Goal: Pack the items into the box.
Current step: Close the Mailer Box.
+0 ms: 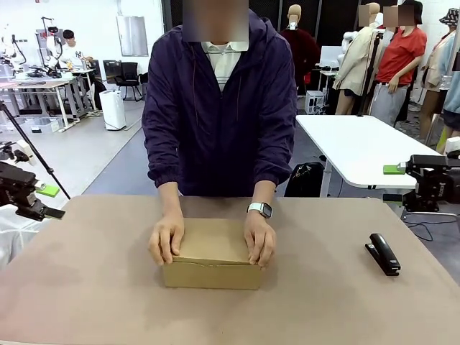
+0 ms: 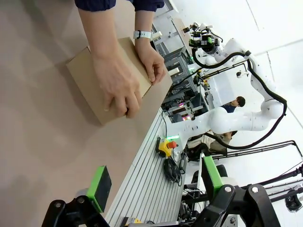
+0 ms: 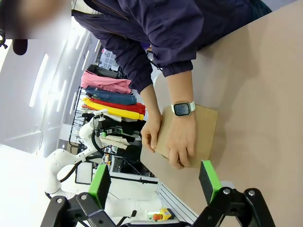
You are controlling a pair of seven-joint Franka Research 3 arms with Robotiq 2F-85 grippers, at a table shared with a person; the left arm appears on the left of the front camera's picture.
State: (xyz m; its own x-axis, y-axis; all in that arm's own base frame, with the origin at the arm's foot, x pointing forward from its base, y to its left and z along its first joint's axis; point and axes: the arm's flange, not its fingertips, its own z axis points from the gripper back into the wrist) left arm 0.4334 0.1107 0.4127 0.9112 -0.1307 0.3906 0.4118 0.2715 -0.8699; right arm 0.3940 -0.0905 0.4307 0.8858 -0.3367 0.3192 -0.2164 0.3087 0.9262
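Person's hands hold the shut box

The cardboard box sits mid-frame on the bench, a hand on each side. Left gripper and right gripper wait at the edges, jaws wide open, holding nothing.

A black stapler lies on the brown worktop toward its right side, well apart from anything else, its length angled toward the far edge; beyond the worktop stands a white table with a black bag on the floor beside its leg; farther left sits a white floor unit near desks and black chairs.
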